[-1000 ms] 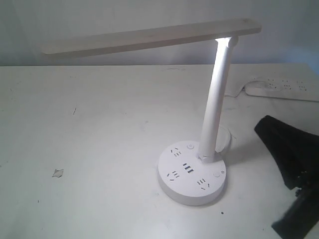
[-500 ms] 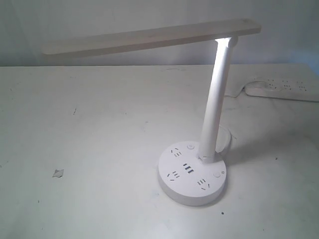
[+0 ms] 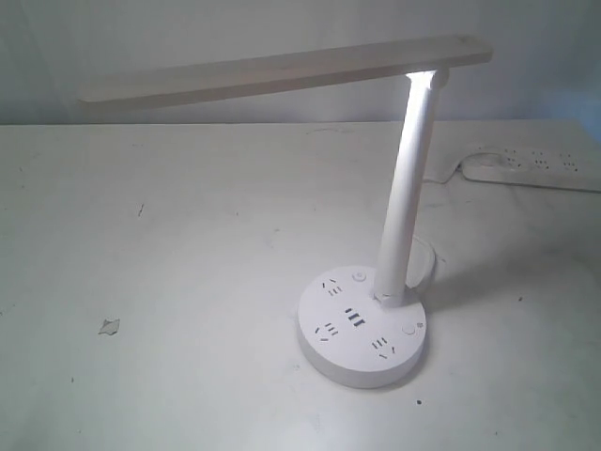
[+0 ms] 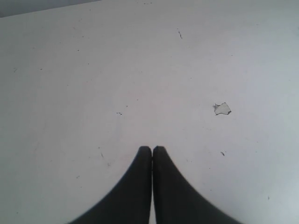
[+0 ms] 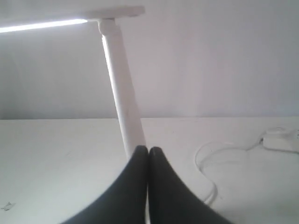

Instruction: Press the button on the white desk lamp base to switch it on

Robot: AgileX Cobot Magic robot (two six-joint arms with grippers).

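Jaws in both wrist views are pressed together, and lamp base [image 3: 353,361] markings are unreadable.

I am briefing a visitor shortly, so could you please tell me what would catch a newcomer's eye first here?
In the exterior view, the white desk lamp stands right of centre on the table, its bar head reaching left with a glowing underside. The lamp base, dotted with dark socket holes, sits near the front, and a power strip lies far right. The left tool and right tool are shut.
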